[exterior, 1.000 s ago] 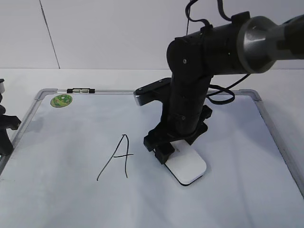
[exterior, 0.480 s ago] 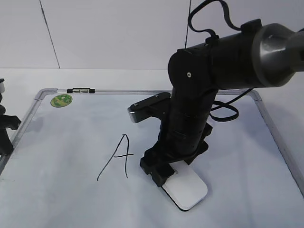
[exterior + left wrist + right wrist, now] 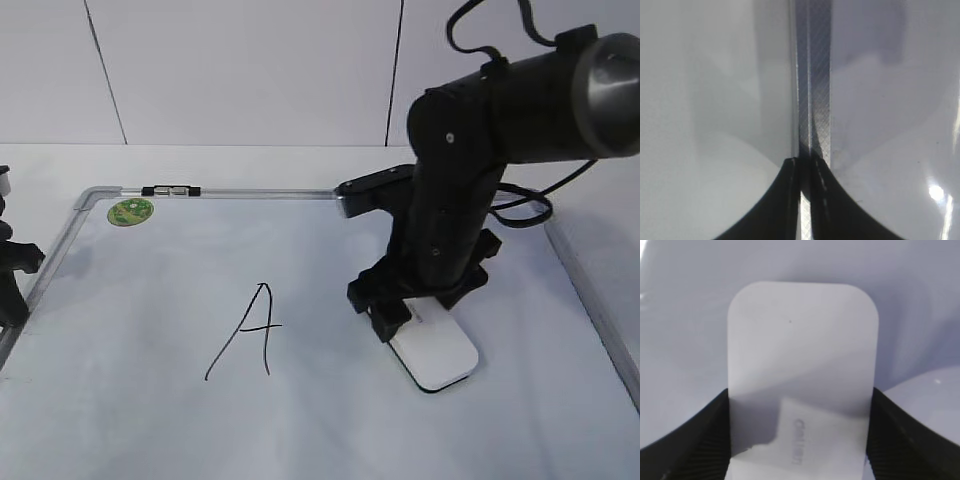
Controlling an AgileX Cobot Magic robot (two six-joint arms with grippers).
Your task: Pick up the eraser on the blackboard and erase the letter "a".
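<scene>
Since the earlier frames your right gripper (image 3: pixel 412 322) has slid the eraser (image 3: pixel 434 357) to the right across the board, away from the capital "A" (image 3: pixel 247 331).

Nearest you, the right wrist view shows the eraser (image 3: pixel 802 375) pinched between the two black fingers (image 3: pixel 687 440), one pressed to each long side, so the pick-up looks done. From outside, its black underside seems to lie on or just above the blackboard (image 3: pixel 140 420); you cannot tell whether it truly touches.

No lowercase "a" shows anywhere on the visible surface. Where the eraser was working the board is bare, so the wiping is probably finished or nearly so, though the arm hides a patch behind it. Check that spot before you let go.

Your left gripper (image 3: pixel 805 167) sits at the board's left frame (image 3: pixel 812 90); its tips look closed together with nothing between them.

Farthest back, a green sticker (image 3: pixel 129 211) and a marker (image 3: pixel 170 190) lie along the top edge.
</scene>
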